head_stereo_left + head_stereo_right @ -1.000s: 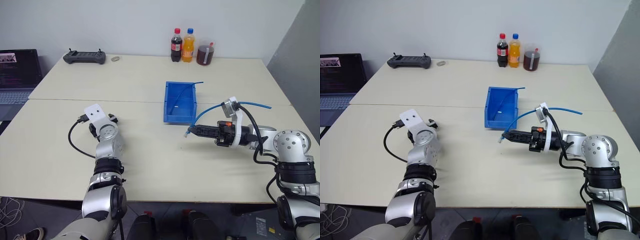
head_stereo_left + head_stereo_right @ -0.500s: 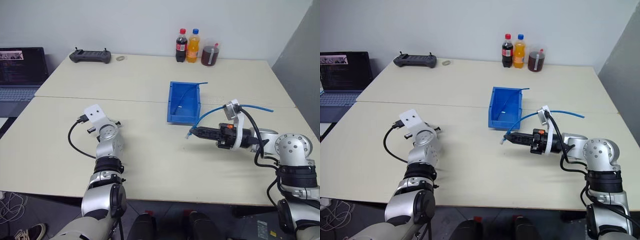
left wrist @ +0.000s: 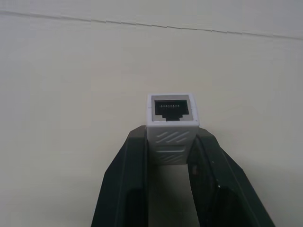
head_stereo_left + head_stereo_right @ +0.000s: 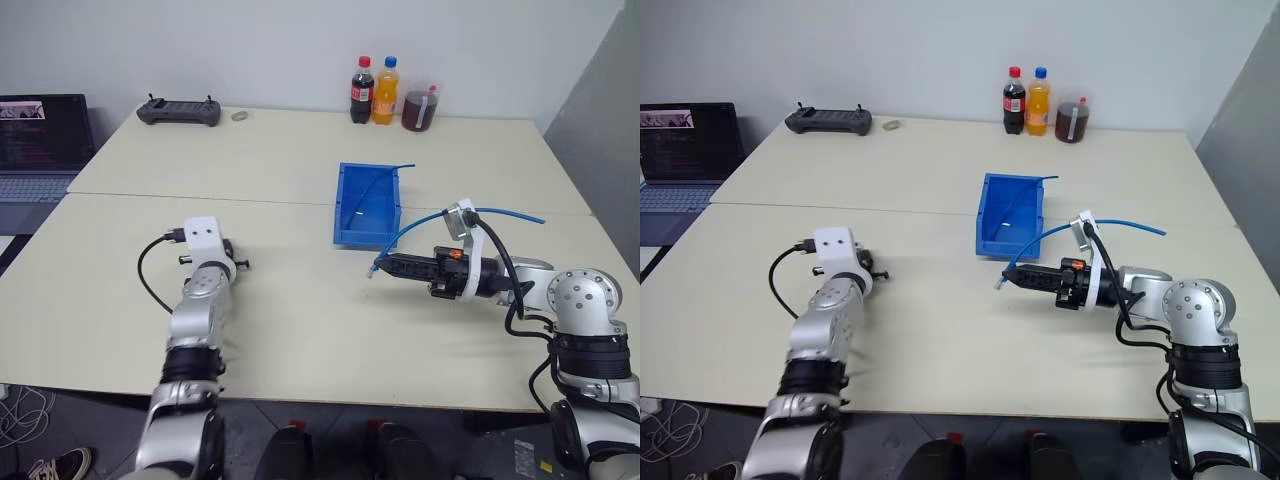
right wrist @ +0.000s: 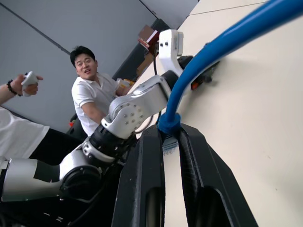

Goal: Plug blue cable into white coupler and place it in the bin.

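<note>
Pale table [image 4: 300,170] against a white wall; at twelve o'clock, three bottles [image 4: 386,95]. Left gripper [image 3: 172,142] pinches the white coupler [image 3: 172,125]; right gripper [image 5: 171,142] pinches the blue cable [image 5: 213,52].

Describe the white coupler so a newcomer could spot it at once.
On the cream table, look to the left hand, well left of the blue bin. The coupler is the small white block pinched between its black fingers, dark socket facing outward.

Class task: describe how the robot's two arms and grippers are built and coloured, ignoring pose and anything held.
Both arms are silver-grey metal with round joint housings and black bands. Each ends in a white wrist block and two black fingers: left gripper, right gripper. Black cables loop beside each forearm; the right wrist bears a small orange mark.
</note>
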